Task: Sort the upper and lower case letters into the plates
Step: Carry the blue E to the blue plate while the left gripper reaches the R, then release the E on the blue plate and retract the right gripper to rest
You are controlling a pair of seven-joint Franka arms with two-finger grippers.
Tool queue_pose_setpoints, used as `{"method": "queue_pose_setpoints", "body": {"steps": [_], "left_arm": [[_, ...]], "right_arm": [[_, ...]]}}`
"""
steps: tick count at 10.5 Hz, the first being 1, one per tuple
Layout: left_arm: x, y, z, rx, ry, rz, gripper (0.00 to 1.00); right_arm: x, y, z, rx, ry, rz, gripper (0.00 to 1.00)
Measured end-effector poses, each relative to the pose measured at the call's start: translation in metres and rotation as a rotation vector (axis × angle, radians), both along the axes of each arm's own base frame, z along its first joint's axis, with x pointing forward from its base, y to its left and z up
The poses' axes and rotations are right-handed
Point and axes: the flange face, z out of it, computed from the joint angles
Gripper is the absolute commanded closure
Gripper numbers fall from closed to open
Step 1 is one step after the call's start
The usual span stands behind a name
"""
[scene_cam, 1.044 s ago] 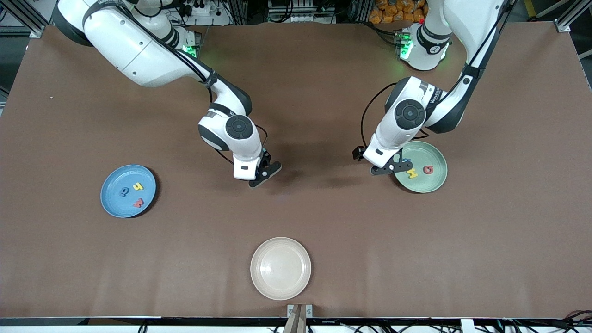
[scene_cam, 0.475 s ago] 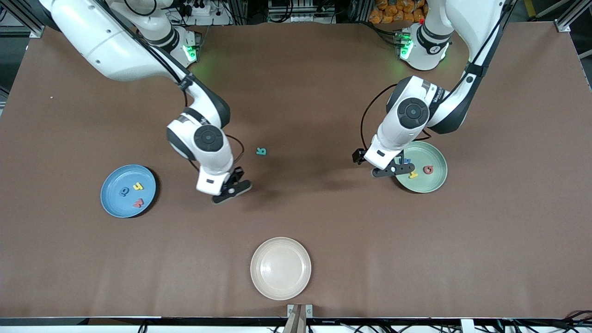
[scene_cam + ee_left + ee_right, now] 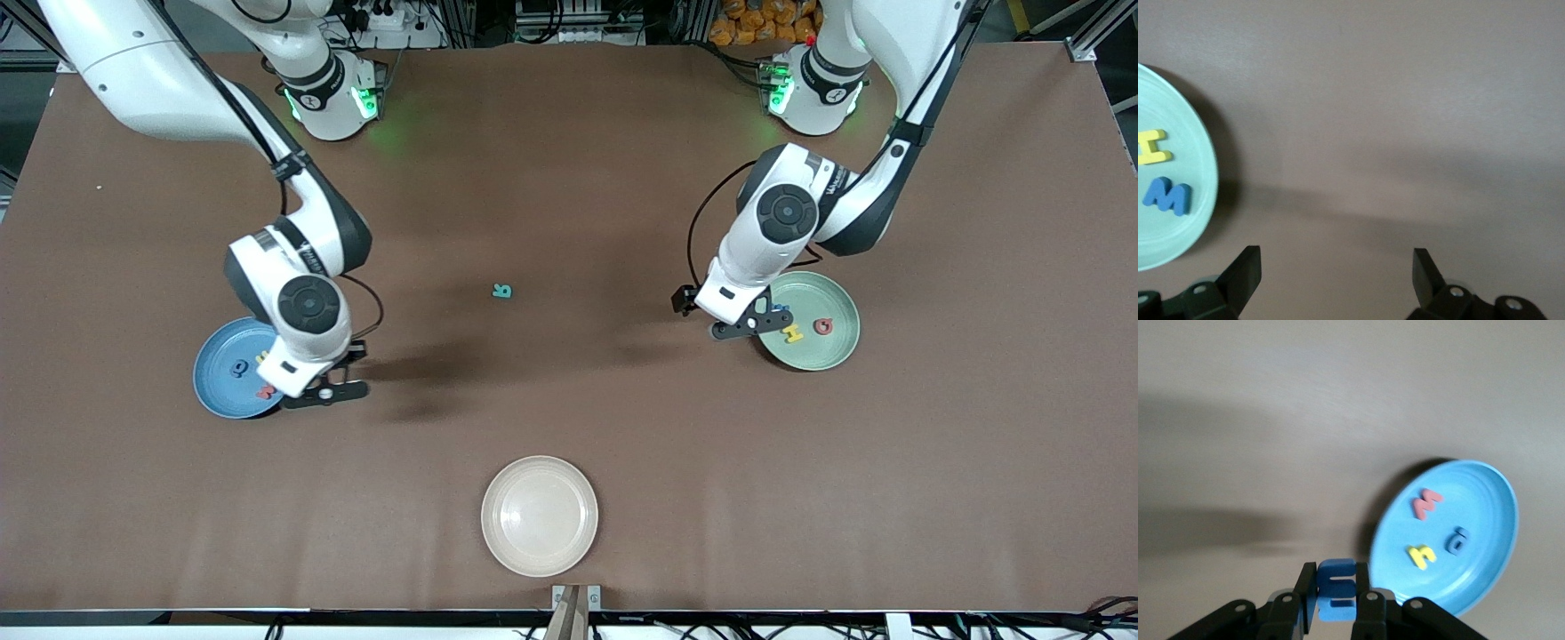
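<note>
three plates sit on the table [image 3: 622, 178]: a cream plate [image 3: 540, 516], a blue plate [image 3: 222, 391] with three letters, a mint plate [image 3: 831, 351] with three. one teal letter [image 3: 502, 290] lies flat on the bare table between the arms. the right gripper [image 3: 1336, 603], at the blue plate's rim, pinches a blue letter [image 3: 1336, 589], its prongs pointing toward that plate. the left gripper [image 3: 1337, 267] hovers wide apart beside the mint plate.

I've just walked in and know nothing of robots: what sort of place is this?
Most likely a robotics lab bench set up for a sorting exercise. Two white robot arms are mounted on a brown-covered table, with small coloured toy letters lying in a round blue plate and a pale mint green plate.
</note>
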Motion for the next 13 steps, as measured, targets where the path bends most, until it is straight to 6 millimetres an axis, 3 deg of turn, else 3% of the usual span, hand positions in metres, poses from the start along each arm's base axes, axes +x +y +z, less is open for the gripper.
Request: {"method": "queue_pose_setpoints", "body": {"steps": [2,3,4,6,7,10,13], "left_arm": [[-0.004,-0.031,0.003,-0.016,-0.004,0.041,0.0],[-0.004,-0.054,0.002,-0.031,-0.003,0.086,0.0],[-0.005,-0.085,0.001,-0.05,-0.003,0.136,0.0],[-0.015,-0.152,-0.01,-0.087,0.011,0.206,0.0],[-0.017,-0.172,-0.018,-0.096,0.02,0.227,0.0],[-0.025,-0.2,-0.047,-0.066,0.023,0.279,0.0],[-0.063,-0.238,-0.075,-0.006,-0.005,0.308,0.0]], "right_arm": [[0.005,-0.053,-0.011,-0.063,0.021,-0.086,1.0],[0.006,-0.08,-0.016,-0.092,0.026,-0.118,0.58],[0.006,-0.1,-0.018,-0.115,0.028,-0.139,0.01],[0.01,-0.132,-0.018,-0.127,0.012,-0.183,0.0],[0.012,-0.143,-0.015,-0.12,0.0,-0.201,0.0],[0.019,-0.139,0.008,-0.019,-0.053,-0.272,0.0],[0.02,-0.128,0.066,0.103,-0.104,-0.315,0.0]]}}
